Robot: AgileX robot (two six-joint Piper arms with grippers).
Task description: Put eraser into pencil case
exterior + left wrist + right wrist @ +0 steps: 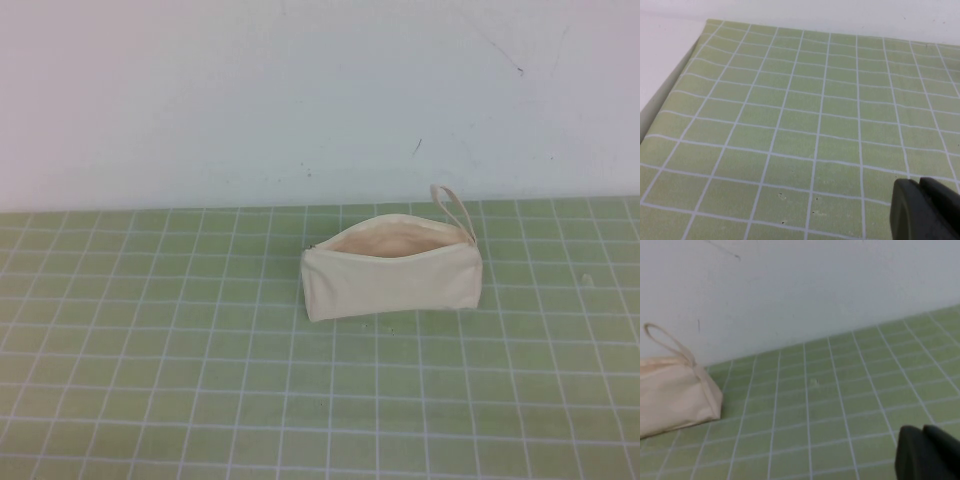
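Note:
The cream pencil case (392, 270) lies on the green grid mat, right of centre, near the back wall. Its zip is open and the pale peach lining (388, 239) shows. Its loop strap (453, 208) sticks up at the right end. The case's strap end also shows in the right wrist view (675, 392). The eraser is not visible in any view. Neither gripper shows in the high view. My left gripper (919, 184) is shut and empty over bare mat. My right gripper (922, 430) is shut and empty, well apart from the case.
The green grid mat (180, 340) covers the table up to a white wall (300, 90) at the back. The mat's edge and a white surface (660, 65) show in the left wrist view. A small pale speck (587, 279) lies on the mat right of the case.

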